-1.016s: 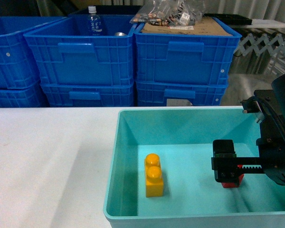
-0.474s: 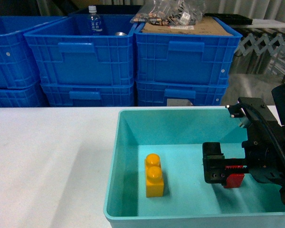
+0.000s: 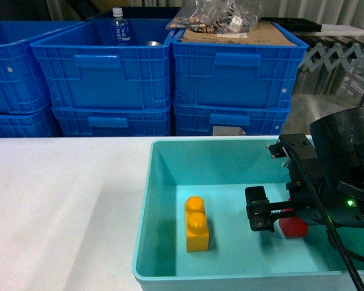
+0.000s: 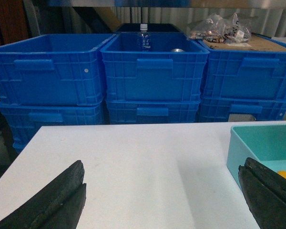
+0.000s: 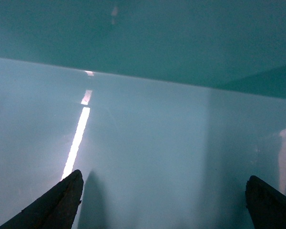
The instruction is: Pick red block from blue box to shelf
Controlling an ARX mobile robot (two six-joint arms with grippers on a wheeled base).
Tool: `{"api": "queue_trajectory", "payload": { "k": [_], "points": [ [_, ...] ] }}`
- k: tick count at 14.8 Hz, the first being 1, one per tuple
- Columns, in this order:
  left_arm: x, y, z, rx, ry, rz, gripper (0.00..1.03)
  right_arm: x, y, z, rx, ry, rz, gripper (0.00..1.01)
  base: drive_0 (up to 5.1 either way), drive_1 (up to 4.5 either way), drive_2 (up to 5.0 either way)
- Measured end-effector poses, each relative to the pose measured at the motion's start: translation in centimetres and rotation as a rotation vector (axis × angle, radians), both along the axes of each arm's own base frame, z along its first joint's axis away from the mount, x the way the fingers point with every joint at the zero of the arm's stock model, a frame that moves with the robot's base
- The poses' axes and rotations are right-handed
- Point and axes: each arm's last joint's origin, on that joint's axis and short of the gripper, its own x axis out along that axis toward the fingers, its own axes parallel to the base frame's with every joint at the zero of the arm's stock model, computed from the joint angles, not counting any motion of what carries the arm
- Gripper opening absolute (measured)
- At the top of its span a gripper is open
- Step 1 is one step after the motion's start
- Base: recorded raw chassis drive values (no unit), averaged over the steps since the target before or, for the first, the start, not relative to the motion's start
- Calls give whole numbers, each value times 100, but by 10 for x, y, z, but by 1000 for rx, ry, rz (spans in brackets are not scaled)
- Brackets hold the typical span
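The red block [image 3: 293,227] lies on the floor of the blue box [image 3: 170,151], at its right side, partly hidden under my right arm. My right gripper [image 3: 259,209] is low inside the box, pointing left, just left of the block. In the right wrist view my right gripper [image 5: 164,200] stands open, with only bare blue floor between its fingers and the block out of sight. My left gripper [image 4: 163,176] hangs open over the white table [image 4: 133,157], left of the blue box [image 4: 257,143]. A silver rail of the shelf [image 4: 190,3] crosses above the crates.
A yellow two-stud brick [image 3: 196,223] stands in the box left of my right gripper. Stacked dark blue crates [image 3: 109,79] line the far side of the table, holding a bottle [image 3: 119,27] and a cardboard sheet with bagged parts [image 3: 230,24].
My right gripper has come down and moved left, to low over the box floor beside the red block, which stays at the right and is more exposed. The yellow brick has not moved.
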Motion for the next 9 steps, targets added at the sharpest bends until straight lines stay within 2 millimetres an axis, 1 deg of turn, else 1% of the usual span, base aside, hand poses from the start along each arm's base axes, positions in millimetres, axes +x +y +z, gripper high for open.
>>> {"api": "queue_trajectory", "payload": {
  "k": [2,5,6,9],
  "points": [
    [0,0,0,0,0,0,98,5,6,-4,-28,-3,24,98,0,0,0],
    [0,0,0,0,0,0,98,11,7,-7,-27,-6,23,98,0,0,0],
    [0,0,0,0,0,0,98,13,7,-8,-25,-6,19,93,0,0,0],
    [0,0,0,0,0,0,98,13,5,-8,-24,-10,12,53,0,0,0]
  ]
}}
